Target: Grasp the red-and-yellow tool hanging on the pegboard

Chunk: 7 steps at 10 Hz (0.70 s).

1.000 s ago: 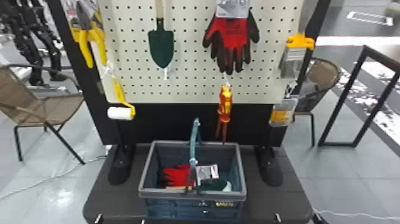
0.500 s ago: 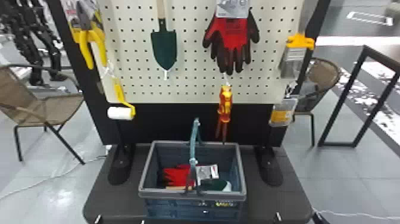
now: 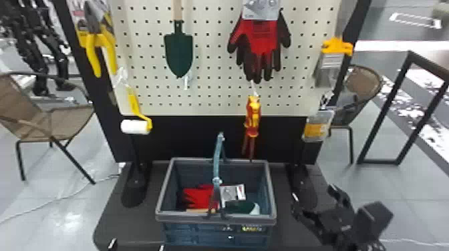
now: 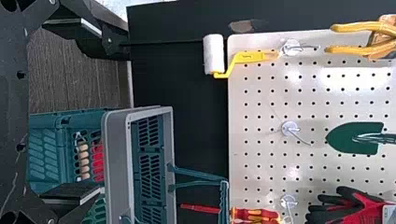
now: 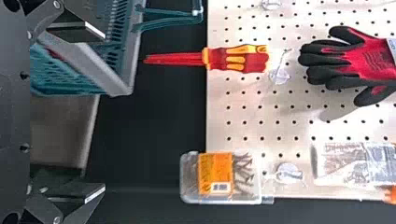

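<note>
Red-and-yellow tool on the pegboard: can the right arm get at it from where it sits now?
Probably yes. The right gripper, open, sits low and right of the red-and-yellow tool, with nothing between them. The basket handle stands close on the tool's other side, so approach from the right.

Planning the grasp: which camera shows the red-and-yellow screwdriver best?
Right wrist view: the whole screwdriver shows large, unblocked. The head view shows it small; the left wrist view has it at the very edge.

Gripper [image 5: 80,111] spread wide; red-and-yellow tool [image 5: 225,58] hangs on pegboard [image 5: 243,122].
</note>
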Each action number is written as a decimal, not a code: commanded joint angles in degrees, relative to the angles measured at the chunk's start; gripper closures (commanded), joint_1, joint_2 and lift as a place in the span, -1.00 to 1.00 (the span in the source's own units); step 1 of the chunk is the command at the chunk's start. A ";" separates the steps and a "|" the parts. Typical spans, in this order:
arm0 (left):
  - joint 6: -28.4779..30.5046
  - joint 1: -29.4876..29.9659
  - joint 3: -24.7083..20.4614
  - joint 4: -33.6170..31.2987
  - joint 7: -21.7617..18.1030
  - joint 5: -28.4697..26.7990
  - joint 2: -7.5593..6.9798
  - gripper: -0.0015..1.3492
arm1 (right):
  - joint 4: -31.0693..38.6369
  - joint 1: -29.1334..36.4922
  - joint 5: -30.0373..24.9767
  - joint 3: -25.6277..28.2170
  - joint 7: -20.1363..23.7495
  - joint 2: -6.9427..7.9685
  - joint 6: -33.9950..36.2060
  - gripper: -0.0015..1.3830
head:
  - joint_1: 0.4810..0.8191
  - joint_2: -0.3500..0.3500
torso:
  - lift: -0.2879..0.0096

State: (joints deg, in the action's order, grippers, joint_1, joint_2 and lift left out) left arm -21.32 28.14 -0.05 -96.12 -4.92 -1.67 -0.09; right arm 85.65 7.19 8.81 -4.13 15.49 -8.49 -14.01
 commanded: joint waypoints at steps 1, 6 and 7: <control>0.31 -0.46 0.40 0.23 0.00 -0.09 0.24 -0.79 | -1.19 -3.94 0.07 0.00 1.56 0.93 2.85 -0.77 | -0.60 0.00 | 0.26; 0.67 -1.51 0.93 0.58 0.00 -0.09 0.00 -0.79 | -4.35 -15.63 -2.83 -2.20 9.38 4.62 10.50 -0.77 | -0.60 0.00 | 0.26; 0.67 -1.86 1.19 0.76 0.00 0.00 -0.27 -0.79 | -5.94 -17.56 -2.04 -3.34 10.26 4.88 10.85 -0.77 | -0.60 0.00 | 0.26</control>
State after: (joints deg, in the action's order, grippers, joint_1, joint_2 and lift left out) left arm -20.65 26.48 1.01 -95.42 -4.92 -1.74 -0.21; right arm 80.57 -9.29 6.37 -6.86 25.63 -3.75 -3.36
